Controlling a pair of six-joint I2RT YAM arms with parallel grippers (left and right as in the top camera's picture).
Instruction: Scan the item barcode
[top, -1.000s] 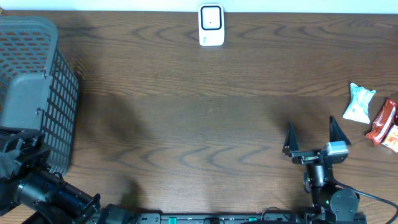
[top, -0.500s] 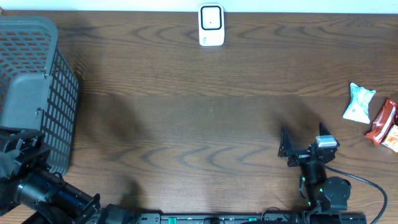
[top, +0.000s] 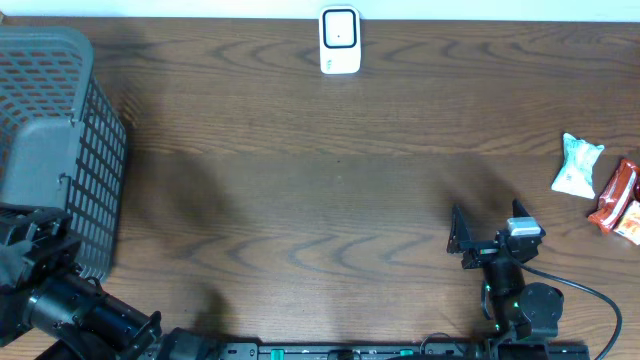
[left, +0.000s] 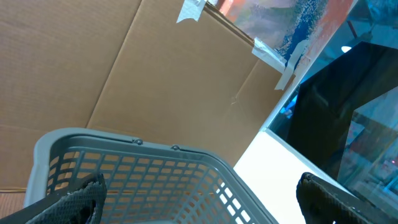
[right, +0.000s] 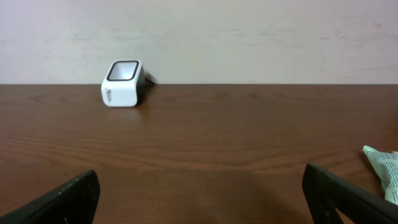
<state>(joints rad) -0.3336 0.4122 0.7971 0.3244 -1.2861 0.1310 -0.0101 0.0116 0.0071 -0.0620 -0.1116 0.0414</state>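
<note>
A white barcode scanner (top: 340, 40) stands at the table's far edge; the right wrist view shows it far off to the left (right: 123, 83). The items lie at the right edge: a white-green packet (top: 577, 166), whose corner shows in the right wrist view (right: 384, 168), a red packet (top: 612, 196) and an orange one (top: 630, 222). My right gripper (top: 487, 218) is low over the table near the front, left of the packets, open and empty (right: 200, 179). The left gripper (left: 200, 190) is open and empty, facing the grey basket (left: 143, 168).
The grey mesh basket (top: 50, 150) fills the far left of the table, with the left arm (top: 40, 270) just in front of it. A brown wooden tabletop (top: 300, 180) stretches between basket, scanner and packets.
The right gripper shifted a little left and toward the front edge, turning slightly, then held still. The left arm and all objects stayed put.
</note>
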